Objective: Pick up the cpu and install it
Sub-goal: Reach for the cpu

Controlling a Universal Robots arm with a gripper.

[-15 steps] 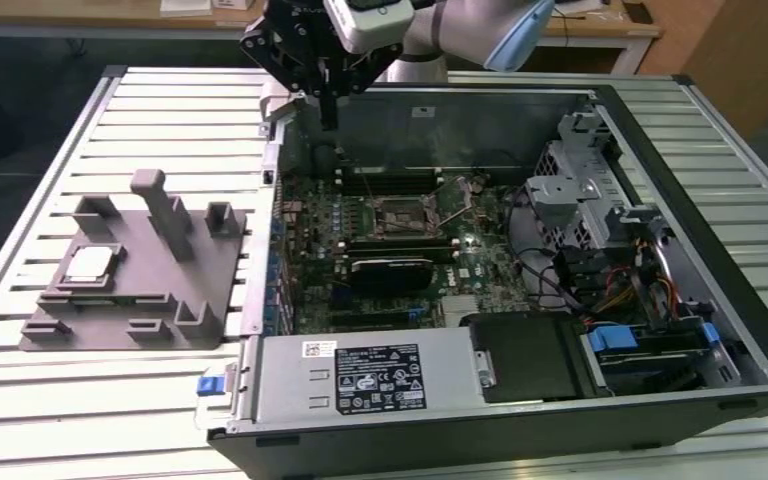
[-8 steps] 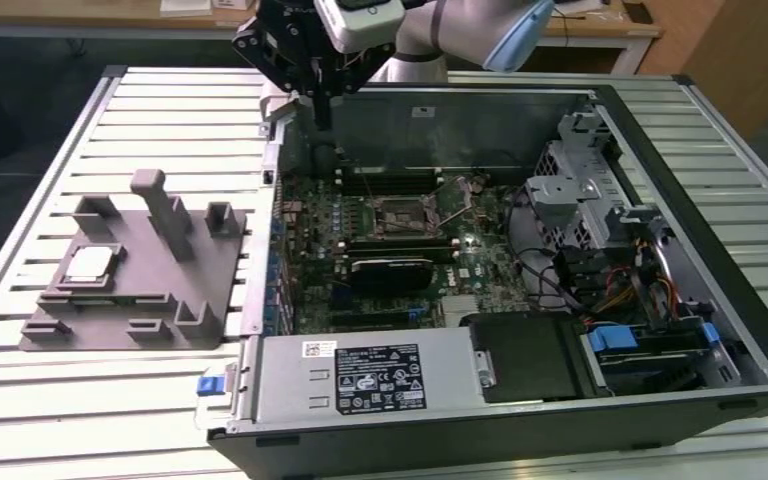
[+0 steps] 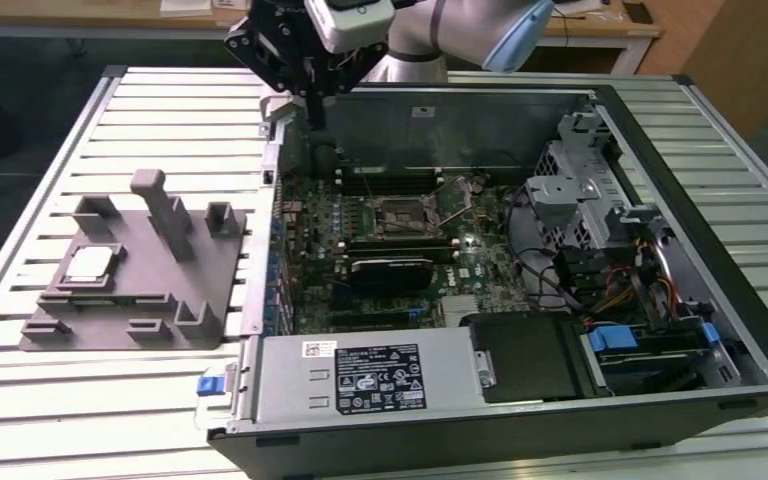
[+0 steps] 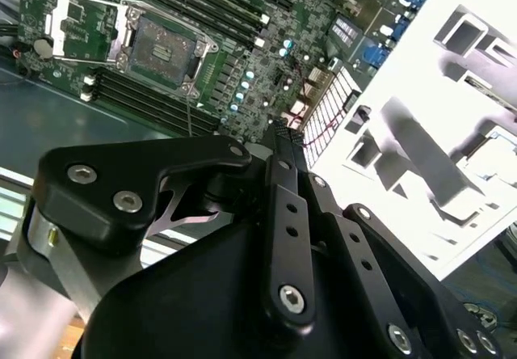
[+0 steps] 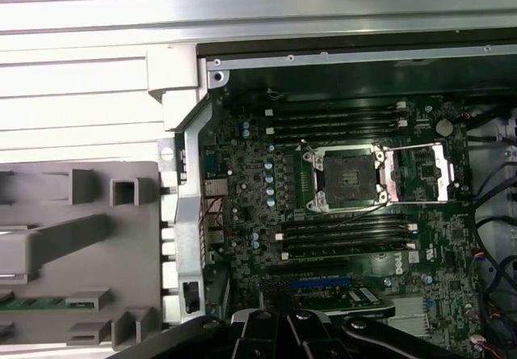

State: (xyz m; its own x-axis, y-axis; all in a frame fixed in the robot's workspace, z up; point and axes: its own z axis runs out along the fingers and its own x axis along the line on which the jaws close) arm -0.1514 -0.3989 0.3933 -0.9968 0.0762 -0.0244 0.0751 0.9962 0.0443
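We judge the cpu [image 3: 91, 264], flat on the grey fixture [image 3: 144, 278], light, stiff, fragile: best pinched by opposite edges. The gripper [image 3: 316, 116] is pressed together, empty.

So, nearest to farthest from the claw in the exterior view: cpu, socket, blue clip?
1. socket, inside the case, closest to the gripper.
2. cpu, on the grey fixture, exterior view's left.
3. blue clip, exterior view's right.

Place: you are in a robot workshop | Signs: ribbed aluminium bench [image 3: 117, 400], opened black metal computer case [image 3: 491, 445], grey plastic parts fixture [image 3: 157, 300]
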